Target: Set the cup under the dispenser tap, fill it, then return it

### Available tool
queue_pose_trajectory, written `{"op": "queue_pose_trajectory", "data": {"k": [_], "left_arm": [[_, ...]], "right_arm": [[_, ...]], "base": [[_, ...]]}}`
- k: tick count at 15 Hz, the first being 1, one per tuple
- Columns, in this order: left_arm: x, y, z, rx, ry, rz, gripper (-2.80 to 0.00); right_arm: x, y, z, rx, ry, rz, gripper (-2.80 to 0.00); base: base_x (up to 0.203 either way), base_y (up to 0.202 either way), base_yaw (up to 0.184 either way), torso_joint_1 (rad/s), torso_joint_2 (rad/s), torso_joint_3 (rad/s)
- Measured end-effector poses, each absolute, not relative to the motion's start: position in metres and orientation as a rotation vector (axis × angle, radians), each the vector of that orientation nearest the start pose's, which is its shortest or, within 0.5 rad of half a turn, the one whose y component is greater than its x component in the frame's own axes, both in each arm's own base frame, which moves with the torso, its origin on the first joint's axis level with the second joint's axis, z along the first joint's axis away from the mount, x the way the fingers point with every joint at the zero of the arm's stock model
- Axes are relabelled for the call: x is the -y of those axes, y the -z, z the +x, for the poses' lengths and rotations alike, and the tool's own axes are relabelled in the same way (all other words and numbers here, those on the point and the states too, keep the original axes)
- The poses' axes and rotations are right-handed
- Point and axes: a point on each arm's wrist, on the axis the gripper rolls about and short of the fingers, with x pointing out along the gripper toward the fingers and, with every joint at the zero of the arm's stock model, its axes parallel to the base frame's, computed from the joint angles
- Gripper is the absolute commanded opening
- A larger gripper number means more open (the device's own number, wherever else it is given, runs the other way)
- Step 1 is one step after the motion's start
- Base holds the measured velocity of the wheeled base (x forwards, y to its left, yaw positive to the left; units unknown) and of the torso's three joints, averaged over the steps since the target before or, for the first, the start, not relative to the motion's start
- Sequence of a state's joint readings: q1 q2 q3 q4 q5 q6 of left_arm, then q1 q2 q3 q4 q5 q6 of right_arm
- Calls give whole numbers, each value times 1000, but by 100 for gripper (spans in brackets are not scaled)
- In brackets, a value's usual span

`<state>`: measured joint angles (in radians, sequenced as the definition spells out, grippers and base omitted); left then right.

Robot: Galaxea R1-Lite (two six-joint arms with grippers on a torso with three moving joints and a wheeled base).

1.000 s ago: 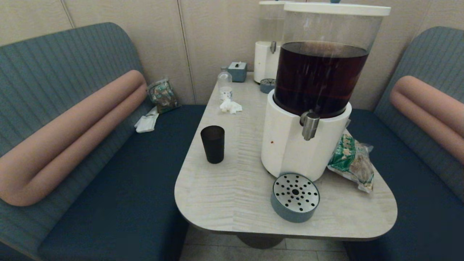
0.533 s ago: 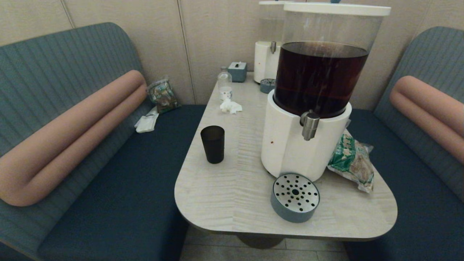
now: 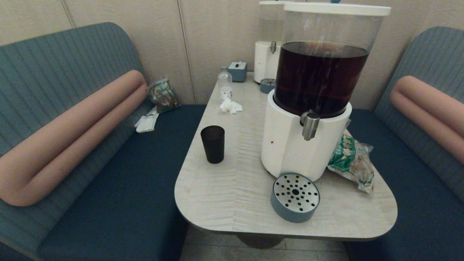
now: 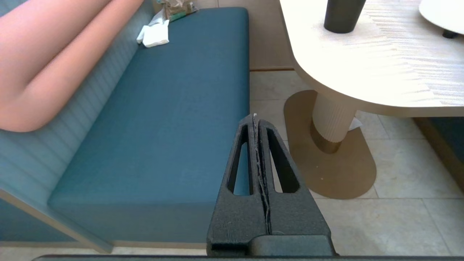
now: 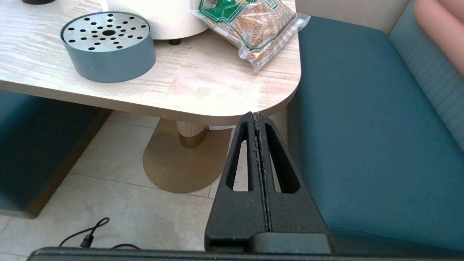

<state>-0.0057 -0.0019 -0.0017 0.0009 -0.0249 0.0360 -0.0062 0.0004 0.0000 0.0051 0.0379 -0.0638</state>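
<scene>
The dark smoky cup (image 3: pixel 212 144) stands upright on the left part of the pale table (image 3: pixel 224 195), well left of the big dispenser (image 3: pixel 308 145) with its dark brown drink. The steel dispenser tap (image 3: pixel 310 125) juts from the white base, above a round perforated drip tray (image 3: pixel 295 197). The cup's base (image 4: pixel 343 16) shows in the left wrist view. My left gripper (image 4: pixel 255 116) hangs shut and empty below the table's front, over the floor beside the left bench. My right gripper (image 5: pixel 256 115) is shut and empty under the table's front right corner. Neither arm shows in the head view.
A green snack bag (image 3: pixel 352 162) lies right of the dispenser. At the back stand a second dispenser (image 3: pixel 266 54) with colourless liquid, a small clear bottle (image 3: pixel 225 85), a crumpled tissue (image 3: pixel 230 106) and a tissue box (image 3: pixel 237 71). Blue benches (image 3: pixel 119 195) flank the table.
</scene>
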Motion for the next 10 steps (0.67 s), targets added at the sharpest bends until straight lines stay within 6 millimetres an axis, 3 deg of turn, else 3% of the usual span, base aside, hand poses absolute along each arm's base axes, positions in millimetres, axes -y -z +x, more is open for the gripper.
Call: {"op": "queue_pose_trajectory", "data": {"k": [10], "left_arm": [[0, -75, -23, -1, 28, 26, -280]], "right_arm": [[-1, -75, -23, -4, -32, -62, -280]], "base": [[0, 0, 0, 0, 0, 0]]}}
